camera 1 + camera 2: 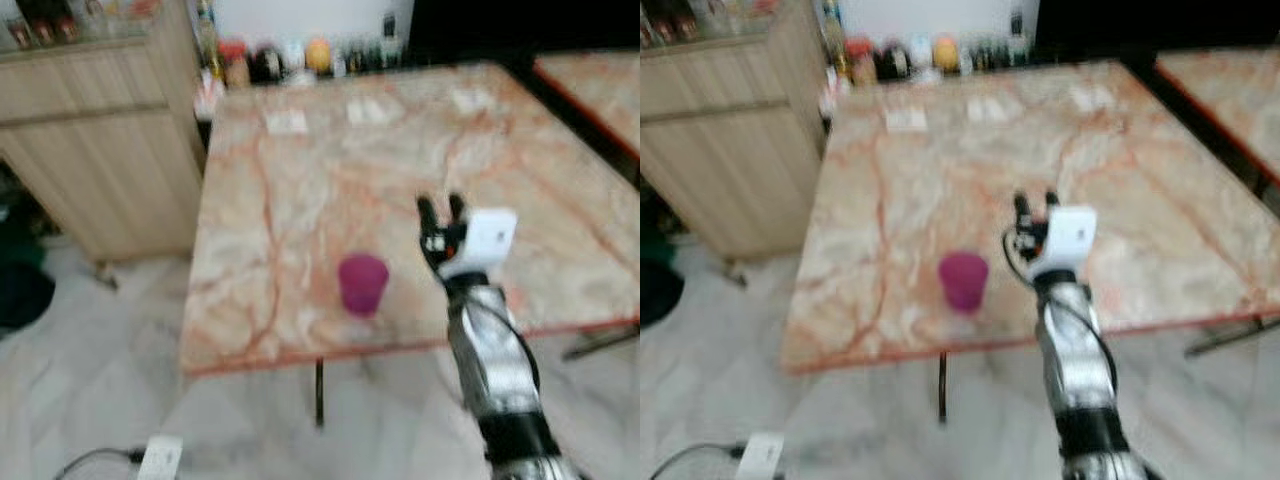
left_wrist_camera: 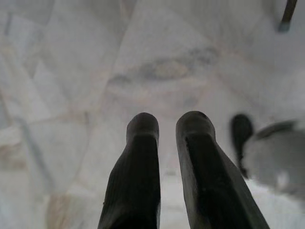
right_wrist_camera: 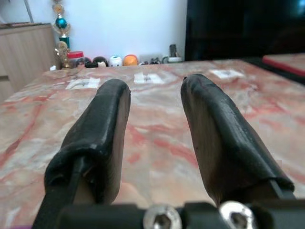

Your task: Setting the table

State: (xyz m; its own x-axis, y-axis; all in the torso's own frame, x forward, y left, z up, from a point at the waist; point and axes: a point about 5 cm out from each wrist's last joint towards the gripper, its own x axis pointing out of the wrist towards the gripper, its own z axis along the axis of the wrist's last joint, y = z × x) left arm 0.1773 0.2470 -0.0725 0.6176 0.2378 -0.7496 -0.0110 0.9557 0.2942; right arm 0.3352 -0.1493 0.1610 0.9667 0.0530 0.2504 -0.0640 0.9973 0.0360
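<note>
cup on table, cabinet left

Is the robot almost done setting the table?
Just started. Done: one purple cup stands upright near the table's front edge. In hand: nothing; the right gripper hangs open and empty over the table, right of the cup. Left: nothing else looks set; three white cards lie far across.

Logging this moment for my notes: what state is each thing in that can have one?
Purple cup: upright on the marble table, near its front edge, not held.
Right tool: open, empty, over the table beside the cup.
Left tool: slightly open, empty, pointing at the floor.
</note>
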